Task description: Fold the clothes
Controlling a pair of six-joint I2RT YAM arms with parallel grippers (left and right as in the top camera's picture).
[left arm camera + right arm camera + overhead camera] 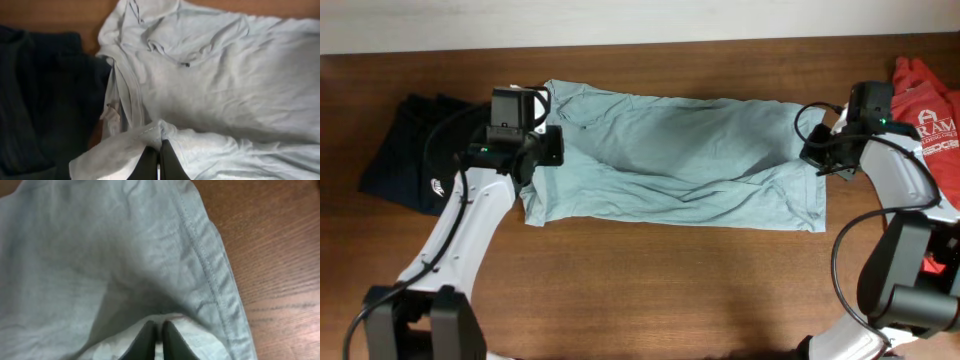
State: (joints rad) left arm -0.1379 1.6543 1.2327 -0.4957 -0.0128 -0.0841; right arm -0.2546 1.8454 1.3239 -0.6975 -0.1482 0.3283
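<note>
- Grey-blue T-shirt [680,160]: my left gripper [159,145] and right gripper [159,326] are pinching it, fingers narrow.
- Red T-shirt [928,95] is showing "RAM"; navy T-shirt [400,150], a white logo.

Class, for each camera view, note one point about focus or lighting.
Overhead: even, sharp light, soft crease shadows on the grey-blue shirt. Left wrist: soft focus, navy shirt nearly black, little detail. Right wrist: hem stitching crisp, wood grain of the table clear.
</note>
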